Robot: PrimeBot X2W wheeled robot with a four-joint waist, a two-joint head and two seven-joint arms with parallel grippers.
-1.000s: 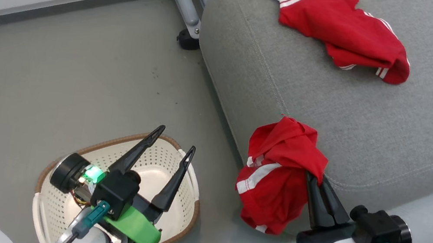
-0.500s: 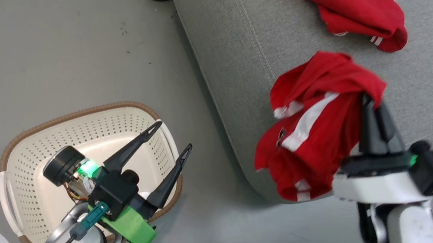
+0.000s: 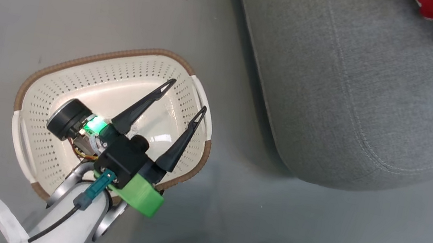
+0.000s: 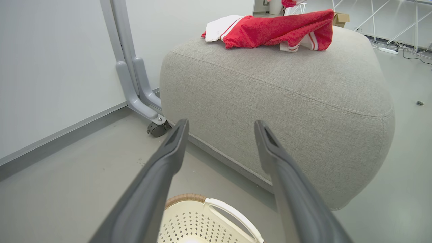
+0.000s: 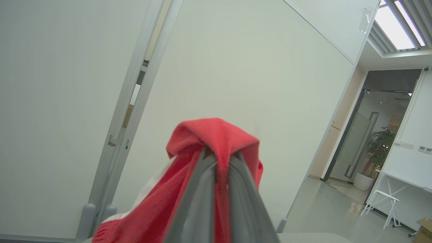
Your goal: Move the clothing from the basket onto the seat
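right gripper [image 5: 220,156] has risen, carrying a soft red-and-white fabric garment [image 5: 211,133] pinched in its closed fingers.
held high, likely to clear the large grey upholstered seat [image 3: 357,96], where another red garment [image 4: 270,30] lies; left gripper [image 3: 188,95] hangs open over the cream perforated plastic basket [image 3: 91,57].

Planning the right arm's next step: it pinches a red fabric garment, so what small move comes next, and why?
Probably lower the right gripper toward the large grey upholstered seat for release. It is shut on the red fabric garment, raised before the white wall; the cream perforated basket looks empty, and a second red garment already lies on the seat.
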